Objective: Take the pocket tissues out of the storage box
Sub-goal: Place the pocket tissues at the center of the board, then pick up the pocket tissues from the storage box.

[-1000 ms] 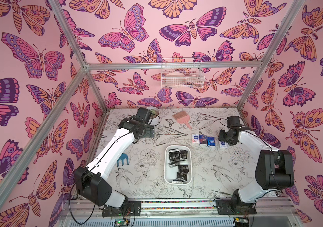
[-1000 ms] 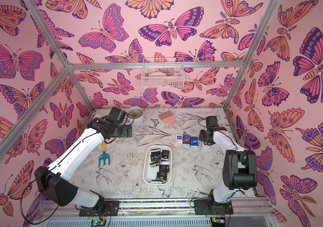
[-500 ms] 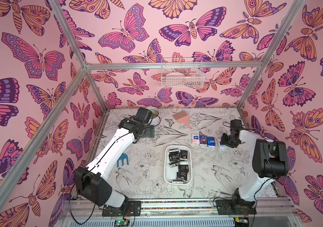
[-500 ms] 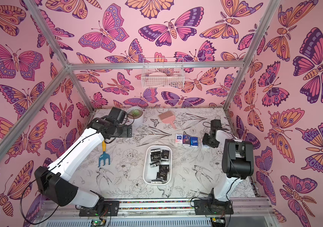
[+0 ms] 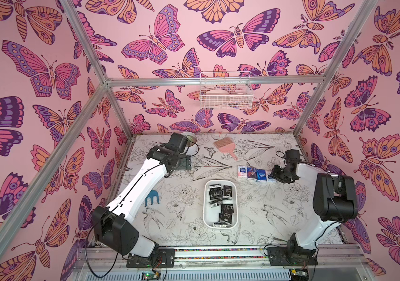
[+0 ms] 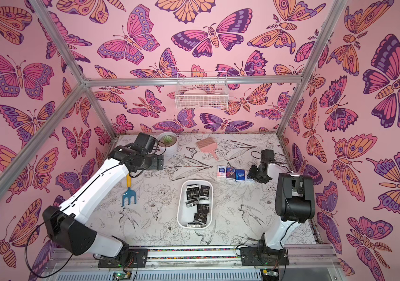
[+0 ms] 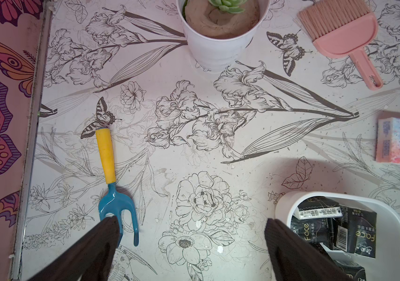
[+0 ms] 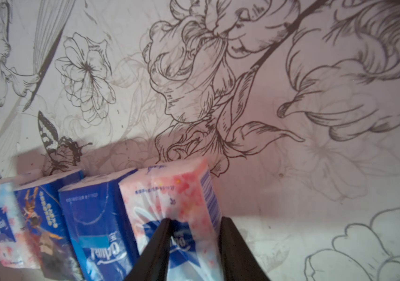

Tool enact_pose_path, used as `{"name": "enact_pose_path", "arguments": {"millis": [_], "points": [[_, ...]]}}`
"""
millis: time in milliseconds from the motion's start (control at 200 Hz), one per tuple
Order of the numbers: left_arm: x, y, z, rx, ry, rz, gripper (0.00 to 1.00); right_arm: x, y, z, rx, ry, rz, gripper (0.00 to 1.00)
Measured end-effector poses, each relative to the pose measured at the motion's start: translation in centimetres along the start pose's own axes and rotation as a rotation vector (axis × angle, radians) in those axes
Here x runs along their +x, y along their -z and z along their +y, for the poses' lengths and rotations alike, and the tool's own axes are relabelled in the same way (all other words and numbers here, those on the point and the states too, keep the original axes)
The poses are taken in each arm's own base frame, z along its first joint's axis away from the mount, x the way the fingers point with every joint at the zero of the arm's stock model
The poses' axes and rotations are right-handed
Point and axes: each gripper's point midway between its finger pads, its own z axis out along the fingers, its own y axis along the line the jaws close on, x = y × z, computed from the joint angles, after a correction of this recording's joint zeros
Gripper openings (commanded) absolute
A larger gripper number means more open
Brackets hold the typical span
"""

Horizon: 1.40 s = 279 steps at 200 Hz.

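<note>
The right gripper [image 8: 196,220] is down at the table [image 5: 182,219] with its jaws clenched on a pink packet [image 8: 177,194]. The packet's wrap puckers where one finger [image 8: 162,238] bites in, and its far end sticks out ahead of the fingertips. Just outside that finger, three more tissues [image 8: 96,219] lie edge to edge in a row, the nearest one touching the pink packet. All four lie on the table, out of the box [image 5: 208,219].

The box sits well apart from those jaws, between the two arms. Black packets [image 5: 227,211] lie loose inside it, some overlapping.

The left gripper [image 7: 191,220] hangs above the table, jaws released and spread wide, with only bare table between them. A fork [image 7: 116,202] has its blue tines by one fingertip. By the other finger is a corner of the box [image 7: 398,219], with black "Face" packets [image 7: 362,236] showing inside. Farther ahead of the open jaws stand a pot [image 7: 218,46] and a brush [image 7: 340,31].
</note>
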Motion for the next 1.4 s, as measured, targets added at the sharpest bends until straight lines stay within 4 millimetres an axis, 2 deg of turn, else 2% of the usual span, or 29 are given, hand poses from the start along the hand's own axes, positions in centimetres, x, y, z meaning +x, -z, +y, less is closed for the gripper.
{"name": "enact_pose_path", "arguments": {"millis": [195,366,471,566,611,671,691,776,851,936,1057,1257,1397], "points": [[0.0,0.0,0.0,0.000,0.000,0.000,1.00,0.1,0.5,0.2,-0.005,-0.004,0.001,0.44],[0.0,0.0,0.0,0.000,0.000,0.000,1.00,-0.1,2.6,0.8,-0.010,0.005,-0.016,0.47],[0.0,0.0,0.0,0.000,0.000,0.000,1.00,-1.1,4.7,2.6,-0.023,0.061,-0.055,0.49],[0.0,0.0,0.0,0.000,0.000,0.000,1.00,-1.1,6.7,6.4,-0.061,0.194,-0.089,0.50],[0.0,0.0,0.0,0.000,0.001,0.000,1.00,0.0,7.5,9.3,-0.096,0.303,-0.095,0.51],[0.0,-0.1,0.0,-0.001,0.001,0.001,1.00,2.7,8.7,13.9,-0.163,0.480,-0.092,0.51],[0.0,-0.1,0.0,-0.001,0.002,0.002,1.00,4.1,9.2,15.7,-0.191,0.561,-0.093,0.52],[0.1,-0.3,0.0,-0.004,0.003,0.007,1.00,9.9,11.1,21.5,-0.313,0.851,-0.079,0.53],[0.1,-0.4,0.0,-0.005,0.006,0.009,1.00,14.5,12.4,24.3,-0.405,1.060,-0.080,0.55],[0.0,-0.5,0.3,-0.009,0.021,0.011,1.00,18.1,12.8,25.3,-0.459,1.221,-0.064,0.58],[0.0,-0.7,1.1,-0.021,0.048,0.016,1.00,21.1,11.6,25.9,-0.471,1.375,-0.023,0.60],[0.4,-1.2,2.3,-0.026,0.087,0.039,1.00,25.8,7.5,25.8,-0.399,1.590,0.092,0.62],[0.4,-0.9,3.0,-0.025,0.106,0.032,1.00,27.6,5.1,25.3,-0.336,1.676,0.145,0.63]]}}
